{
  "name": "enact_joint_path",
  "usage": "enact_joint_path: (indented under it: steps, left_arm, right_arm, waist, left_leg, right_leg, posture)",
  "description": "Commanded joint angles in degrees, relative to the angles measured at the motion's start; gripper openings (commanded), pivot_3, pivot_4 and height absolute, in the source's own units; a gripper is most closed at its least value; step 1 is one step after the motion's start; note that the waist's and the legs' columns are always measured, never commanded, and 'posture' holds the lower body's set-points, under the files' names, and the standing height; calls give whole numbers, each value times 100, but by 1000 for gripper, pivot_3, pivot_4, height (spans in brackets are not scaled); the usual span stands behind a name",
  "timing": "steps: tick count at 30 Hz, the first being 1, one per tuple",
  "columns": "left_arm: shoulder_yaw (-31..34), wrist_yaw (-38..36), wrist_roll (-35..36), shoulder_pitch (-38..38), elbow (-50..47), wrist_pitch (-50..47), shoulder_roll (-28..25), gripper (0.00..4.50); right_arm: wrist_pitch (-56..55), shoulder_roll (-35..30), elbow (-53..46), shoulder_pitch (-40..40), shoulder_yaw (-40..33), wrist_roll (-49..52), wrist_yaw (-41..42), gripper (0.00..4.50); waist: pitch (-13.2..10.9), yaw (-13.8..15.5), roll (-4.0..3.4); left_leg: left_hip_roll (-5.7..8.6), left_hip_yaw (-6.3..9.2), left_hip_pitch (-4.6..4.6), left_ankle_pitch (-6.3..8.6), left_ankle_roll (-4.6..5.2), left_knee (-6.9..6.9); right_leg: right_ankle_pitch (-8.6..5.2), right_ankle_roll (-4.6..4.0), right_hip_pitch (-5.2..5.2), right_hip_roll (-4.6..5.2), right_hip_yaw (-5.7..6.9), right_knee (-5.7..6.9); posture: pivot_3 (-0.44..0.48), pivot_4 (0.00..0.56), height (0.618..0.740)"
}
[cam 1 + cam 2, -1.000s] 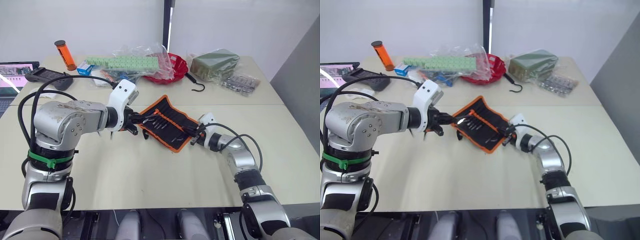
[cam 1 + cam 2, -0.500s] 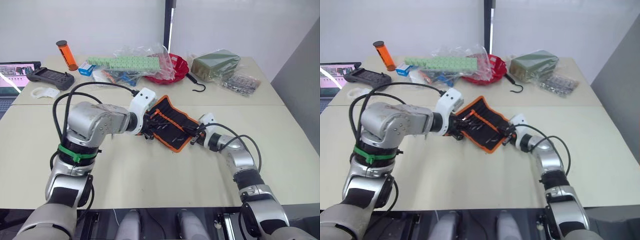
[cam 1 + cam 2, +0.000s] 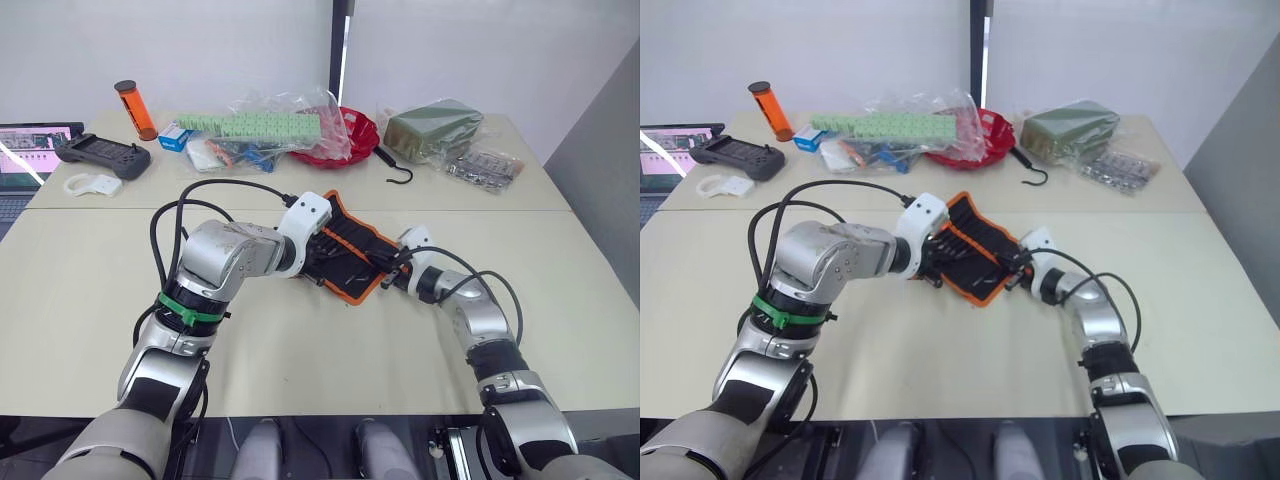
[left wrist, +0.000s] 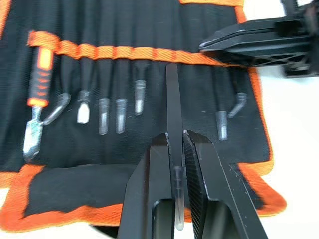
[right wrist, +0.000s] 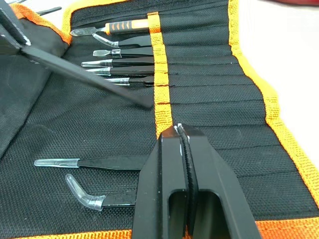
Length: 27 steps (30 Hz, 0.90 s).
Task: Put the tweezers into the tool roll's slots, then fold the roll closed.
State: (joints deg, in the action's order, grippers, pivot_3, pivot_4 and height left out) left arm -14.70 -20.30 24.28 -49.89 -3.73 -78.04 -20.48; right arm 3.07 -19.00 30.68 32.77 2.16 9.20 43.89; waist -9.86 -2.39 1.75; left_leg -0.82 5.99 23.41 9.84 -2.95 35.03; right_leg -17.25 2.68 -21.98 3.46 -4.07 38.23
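Note:
The tool roll (image 3: 352,252) lies open on the table, black with orange trim. My left gripper (image 4: 175,137) is shut on one black tweezers (image 4: 173,99), whose tip meets the orange band (image 4: 124,52) over the slots. Several other tweezers (image 4: 103,115) and an orange-handled tool (image 4: 39,84) sit in slots. My right gripper (image 5: 180,130) is shut on the roll's orange band at the roll's right side, and shows as flat black fingers (image 4: 249,42) in the left wrist view. The held tweezers (image 5: 84,74) slants across the roll's slots in the right wrist view.
At the back of the table stand a red bowl (image 3: 348,135), a black hook (image 3: 397,172), clear bags of parts (image 3: 270,115), a green packet (image 3: 430,125), an orange tube (image 3: 132,108), a controller (image 3: 100,155) and a laptop (image 3: 30,150).
My left arm has swung right, carrying the tweezers from the roll's left edge over its slots. The right gripper has stayed on the roll.

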Motion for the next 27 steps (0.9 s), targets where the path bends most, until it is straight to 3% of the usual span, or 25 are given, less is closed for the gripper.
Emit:
enact_joint_path:
  steps: [1,11,20,27]
  left_arm:
    - [-49,17,-192,70,-114,206,-25,34]
    - [51,-26,-287,347,-68,506,433,34]
    - [-101,-83,-651,238,86,746,342,34]
    - [-212,-175,-951,258,636,1692,535,34]
  right_arm:
    - [108,-75,-59,-176,-31,-57,-57,0]
    - [220,-100,-238,-227,-25,-56,-70,0]
    - [269,-65,-302,-258,-4,-53,-86,0]
    - [263,-18,-324,-283,30,-69,-85,0]
  waist:
    - [0,4,0]
    - [0,23,0]
    - [0,15,0]
    - [0,21,0]
  left_leg:
    - [0,0,0,0,0,0]
    - [1,1,4,0,0,3]
    - [1,1,3,0,0,2]
    - [1,1,2,0,0,3]
  right_leg:
    - [0,0,0,0,0,0]
    - [0,1,0,1,0,-2]
    - [0,1,0,0,0,-1]
    - [0,1,0,0,0,-1]
  posture:
    - [0,150,740]
    - [0,150,740]
    - [0,150,740]
    - [0,150,740]
